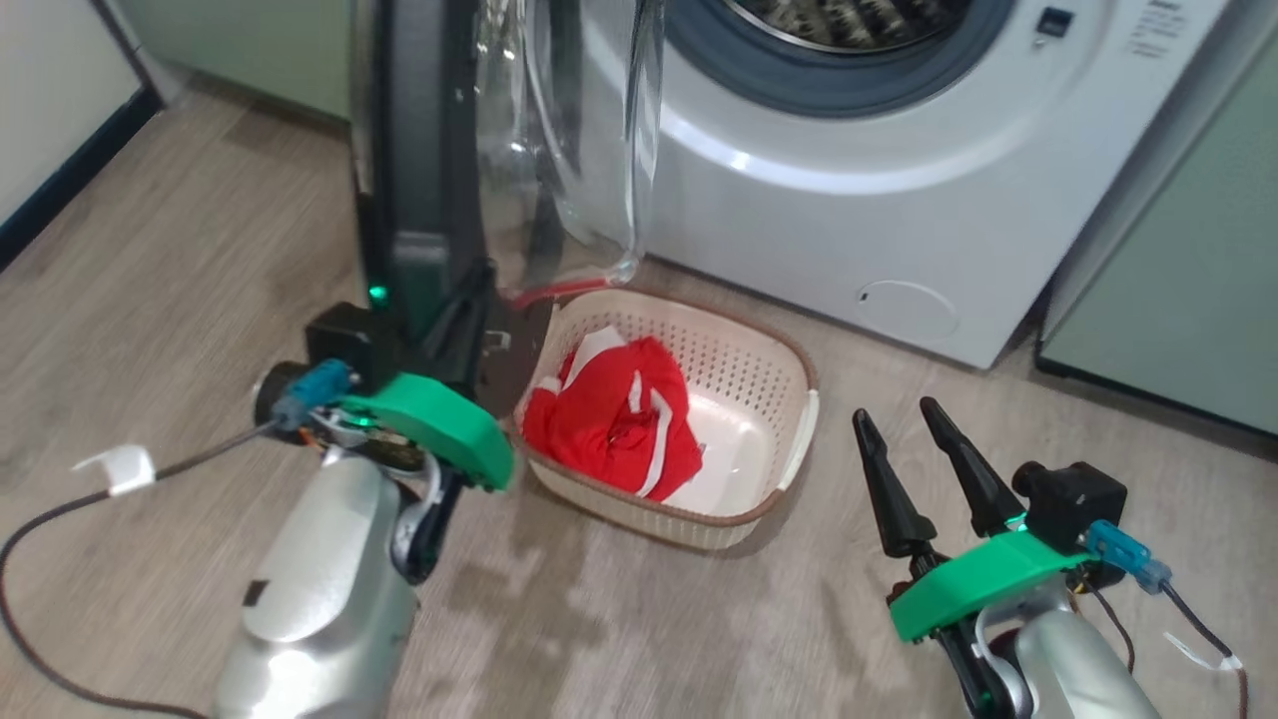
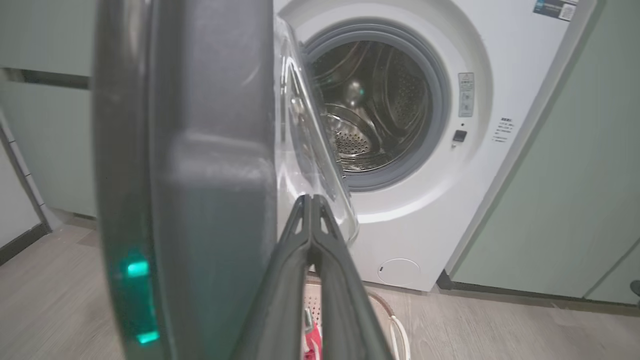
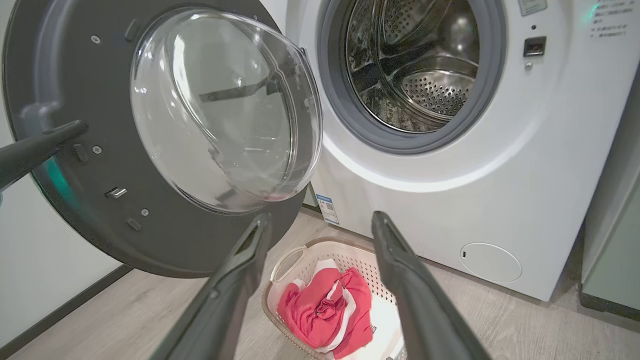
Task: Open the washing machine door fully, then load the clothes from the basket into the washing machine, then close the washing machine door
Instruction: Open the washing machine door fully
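Observation:
The washing machine door (image 1: 419, 150) stands swung out, edge-on in the head view, with its clear glass bowl (image 1: 569, 130) facing the washing machine (image 1: 879, 200). My left gripper (image 1: 477, 285) is shut with nothing in it, its tips (image 2: 311, 197) against the door's dark inner face (image 3: 75, 190). The steel drum (image 3: 415, 65) looks empty. The basket (image 1: 799, 439) sits on the floor below the door, with the red clothes (image 1: 619, 419) in it. My right gripper (image 1: 895, 409) is open and empty, right of the basket and pointing over it (image 3: 321, 217).
A pale green cabinet (image 1: 1178, 300) stands right of the washer. A white wall with dark skirting (image 1: 60, 170) runs along the left. A cable (image 1: 60, 519) trails over the wood floor by my left arm. A small round flap (image 1: 909, 305) is low on the washer's front.

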Controlling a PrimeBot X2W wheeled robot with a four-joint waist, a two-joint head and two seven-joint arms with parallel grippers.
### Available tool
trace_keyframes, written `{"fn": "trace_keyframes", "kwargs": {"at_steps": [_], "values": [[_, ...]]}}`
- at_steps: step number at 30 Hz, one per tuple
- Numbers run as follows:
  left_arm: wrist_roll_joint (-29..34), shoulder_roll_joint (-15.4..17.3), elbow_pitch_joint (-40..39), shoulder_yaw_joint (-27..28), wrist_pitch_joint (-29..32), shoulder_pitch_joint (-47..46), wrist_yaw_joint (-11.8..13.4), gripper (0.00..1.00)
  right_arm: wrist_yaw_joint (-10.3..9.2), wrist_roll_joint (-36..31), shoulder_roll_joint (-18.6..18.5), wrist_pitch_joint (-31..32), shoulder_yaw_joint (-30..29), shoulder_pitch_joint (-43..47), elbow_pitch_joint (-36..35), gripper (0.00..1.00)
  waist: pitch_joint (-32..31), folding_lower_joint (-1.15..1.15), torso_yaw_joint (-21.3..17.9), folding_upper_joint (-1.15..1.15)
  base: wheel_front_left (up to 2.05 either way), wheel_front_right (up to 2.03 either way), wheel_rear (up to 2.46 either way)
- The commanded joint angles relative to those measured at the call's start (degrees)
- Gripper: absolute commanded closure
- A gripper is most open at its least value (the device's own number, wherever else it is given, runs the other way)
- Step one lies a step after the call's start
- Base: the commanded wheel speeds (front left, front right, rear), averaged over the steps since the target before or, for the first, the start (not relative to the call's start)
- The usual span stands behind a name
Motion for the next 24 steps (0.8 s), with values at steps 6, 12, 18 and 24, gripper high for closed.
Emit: {"fn": "trace_keyframes", "kwargs": {"at_steps": [6, 12, 18, 24], "values": [[1.1, 1.2, -1.8, 8.3, -0.3, -4.3, -0.3, 1.0, 0.0, -1.5, 0.3, -0.5, 1.7, -4.0, -1.3, 0.0, 4.0, 0.0, 1.9, 0.0, 0.0, 0.0, 0.0], [1.1, 2.5, -2.4, 15.7, -0.3, -6.0, -0.8, 1.0, 0.0, -2.7, 0.3, -0.5, 2.2, -5.5, -1.0, 0.0, 7.9, 0.0, 2.1, 0.0, 0.0, 0.0, 0.0], [1.8, 4.7, -2.6, 22.2, -0.3, -7.3, -1.5, 1.0, 0.0, -5.1, 0.3, -0.2, 1.7, -7.0, -1.0, 0.0, 12.0, 0.0, 1.9, 0.0, 0.0, 0.0, 0.0], [2.2, 6.8, -1.8, 28.1, -0.3, -9.1, -2.0, 1.0, 0.0, -7.2, 0.3, 0.7, 0.3, -7.9, -2.0, 0.0, 15.7, 0.0, 1.6, 0.0, 0.0, 0.0, 0.0]]}}
